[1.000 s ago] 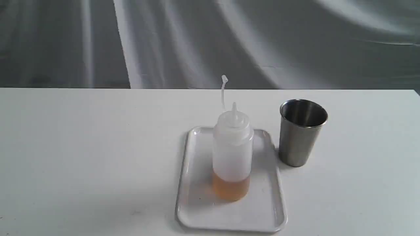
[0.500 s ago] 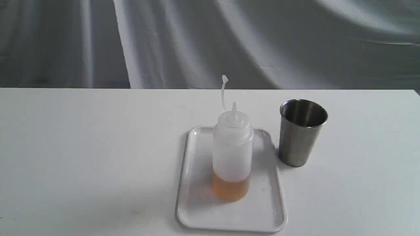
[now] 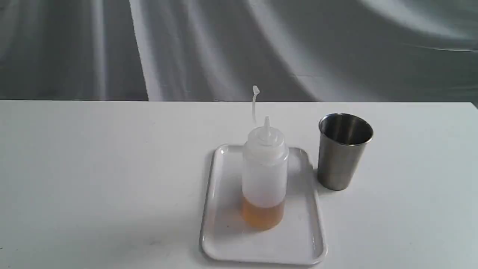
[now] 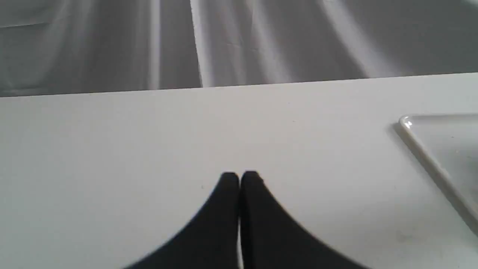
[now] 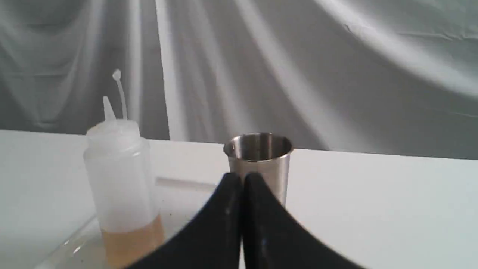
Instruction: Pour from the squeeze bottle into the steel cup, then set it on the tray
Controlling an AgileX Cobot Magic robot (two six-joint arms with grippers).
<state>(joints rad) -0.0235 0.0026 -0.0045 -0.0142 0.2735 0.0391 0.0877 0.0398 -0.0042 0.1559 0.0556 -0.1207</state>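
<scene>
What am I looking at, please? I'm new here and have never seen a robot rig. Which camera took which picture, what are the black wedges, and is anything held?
It is a two-armed robot with three cameras. The wide picture comes from a camera off the arms; neither arm shows there. On the white table, a squeeze bottle with amber liquid stands upright on a white tray, and a steel cup stands beside the tray. The other two pictures come from wrist cameras. The black wedges are the left gripper and the right gripper, both shut and holding nothing.
</scene>
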